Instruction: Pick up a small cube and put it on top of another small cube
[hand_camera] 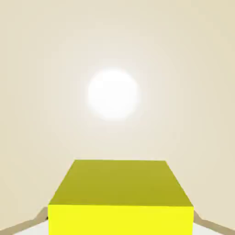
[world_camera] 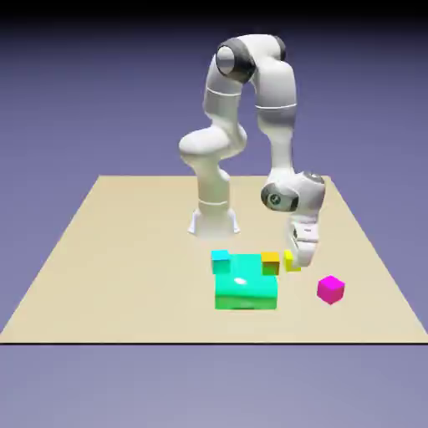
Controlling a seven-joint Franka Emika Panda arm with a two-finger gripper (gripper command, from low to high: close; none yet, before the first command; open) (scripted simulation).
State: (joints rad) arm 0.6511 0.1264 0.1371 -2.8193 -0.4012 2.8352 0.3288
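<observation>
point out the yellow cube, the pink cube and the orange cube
yellow cube [hand_camera: 120, 193], hand view, on its top face near the middle
pink cube [world_camera: 330, 289], exterior view, on its front faces' middle
orange cube [world_camera: 270, 263], exterior view, on its front face

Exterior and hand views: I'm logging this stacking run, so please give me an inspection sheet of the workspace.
Surface: tan table, flat; bright glare spot in the hand view.
Job's things: yellow cube between the jaws, filling the bottom of the hand view; pink cube alone on the table, nothing on it.
Clutter: green block; cyan cube and orange cube at its far corners.
Grippers: gripper low at the yellow cube; grip not confirmable.
Cables: nothing seen.
Surroundings: plain blue-violet backdrop.
</observation>
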